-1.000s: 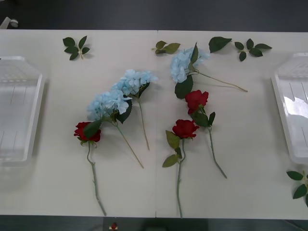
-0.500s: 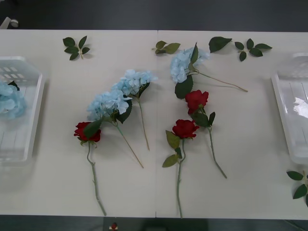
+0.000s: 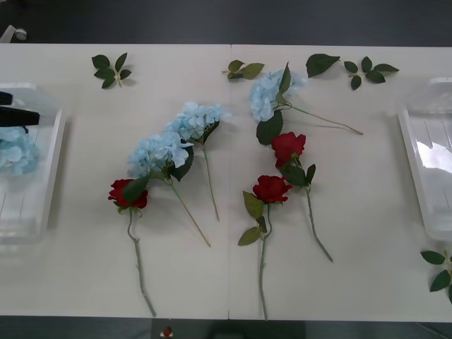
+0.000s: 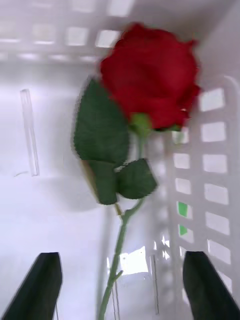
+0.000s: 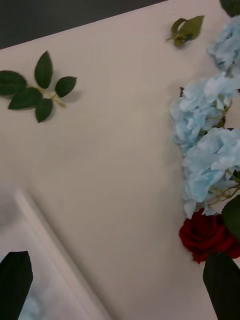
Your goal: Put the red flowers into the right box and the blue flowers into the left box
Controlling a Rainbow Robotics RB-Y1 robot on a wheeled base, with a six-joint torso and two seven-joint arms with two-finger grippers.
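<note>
Right gripper [image 4: 120,290], fingers apart, hangs over a rose [image 4: 150,75] lying in the right box [image 4: 30,210]; left gripper [image 5: 120,295], also apart, by the left box [image 3: 32,219], one blue flower [image 3: 14,150] inside. We count three roses [image 3: 272,188] and three hydrangeas [image 3: 159,152] left on the table [image 3: 85,268]

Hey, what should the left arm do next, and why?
Probably swing the left pincer, which is open over the left box rim, toward the nearest blue flower on the table. The boxed blue flower already lies in that box, the pincer holds nothing, and three blue heads remain outside.
</note>
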